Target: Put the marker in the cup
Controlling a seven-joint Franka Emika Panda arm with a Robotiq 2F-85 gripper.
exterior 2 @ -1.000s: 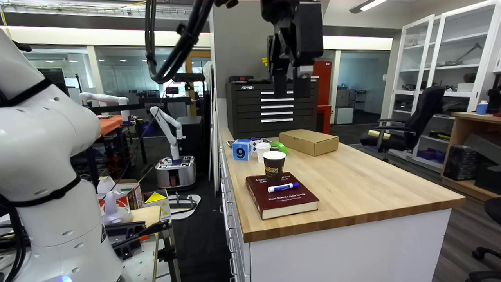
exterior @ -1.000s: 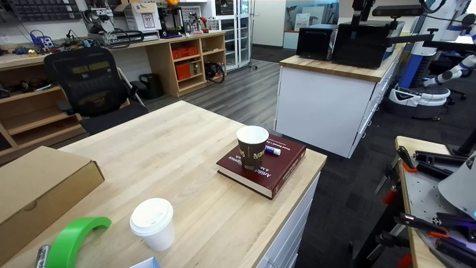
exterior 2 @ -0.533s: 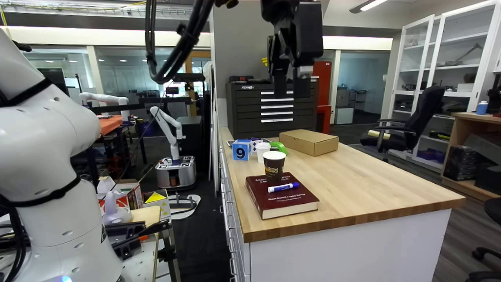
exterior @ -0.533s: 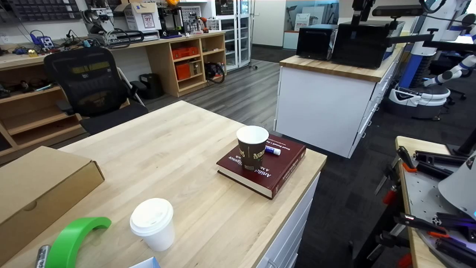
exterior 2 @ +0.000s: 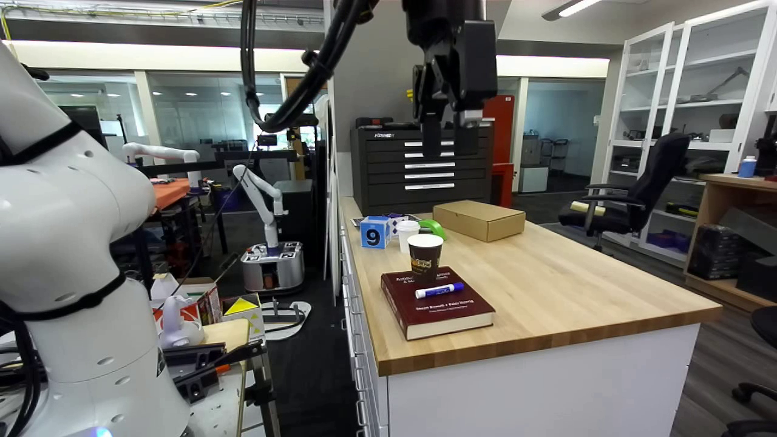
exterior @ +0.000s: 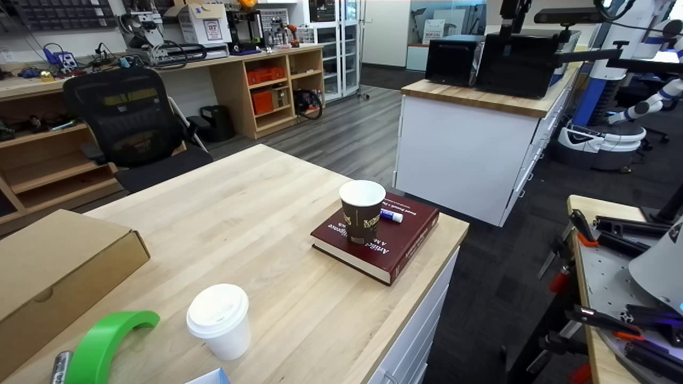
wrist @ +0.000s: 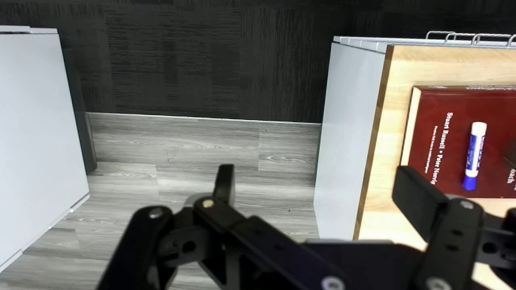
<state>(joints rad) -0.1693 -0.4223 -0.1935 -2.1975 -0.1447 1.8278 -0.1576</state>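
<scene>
End effector (exterior 2: 449, 144) shifted, jaws apart; marker (exterior 2: 439, 290) on bk (exterior 2: 434, 311).

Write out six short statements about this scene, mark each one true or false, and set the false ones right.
1. The marker and the brown cup are both on the dark red book. True.
2. The brown cup is tipped over on its side. False: it stands upright.
3. The gripper is open. True.
4. The gripper is carrying the marker. False: it holds nothing, and the marker lies on the dark red book.
5. The lidded white cup stands on the wooden tabletop. True.
6. The marker is red all over. False: it is blue and white.
</scene>
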